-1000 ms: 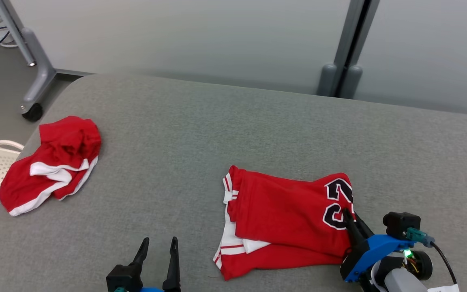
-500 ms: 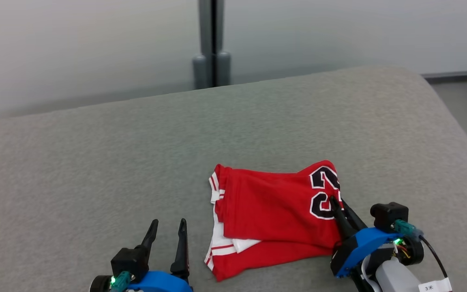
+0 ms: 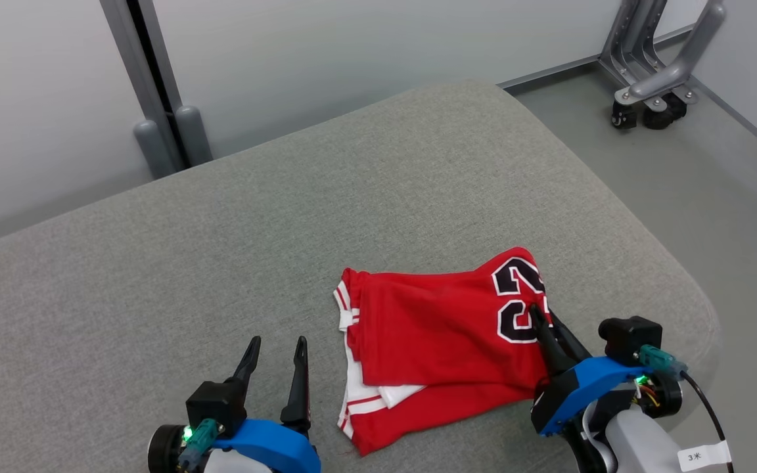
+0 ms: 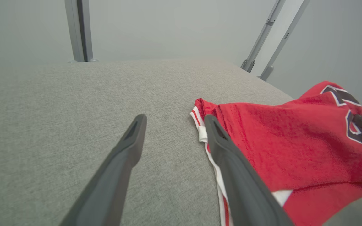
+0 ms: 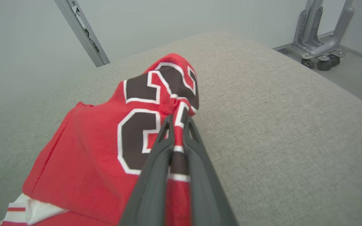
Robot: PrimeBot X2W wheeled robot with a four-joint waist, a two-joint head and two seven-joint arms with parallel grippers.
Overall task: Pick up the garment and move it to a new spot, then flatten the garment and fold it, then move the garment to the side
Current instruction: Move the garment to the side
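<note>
A: What does the head view give?

B: The garment (image 3: pixel 444 341), red with white stripes, lies folded on the grey table (image 3: pixel 286 217), toward 5 o'clock from the middle; black numerals with white outline sit on its 2 o'clock corner; the upper one reads as 2, the lower one is partly covered, so I cannot read it.

A: And the grippers?

B: The left gripper (image 3: pixel 278 341) stands at 7 o'clock, jaws spread wide and nothing between them, just beside the striped edge of the garment; the right gripper (image 3: pixel 543 322) is at 4 o'clock, closed narrow on the corner with the numerals; a white label (image 3: pixel 697 456) on its forearm shows a 3 and a small star-like mark.

A: The left wrist view?

B: Its two fingers (image 4: pixel 118 175) point to 12 o'clock, well apart, over bare cloth of the table; the garment lies from 2 to 4 o'clock, its white-striped hem passing behind the right-hand finger.

A: The right wrist view?

B: The fingers pinch a raised fold of the red cloth at 6 o'clock; the numerals spread from 8 to 12 o'clock; a wheeled metal frame (image 5: pixel 322 40) stands on the floor at 2 o'clock.
</note>
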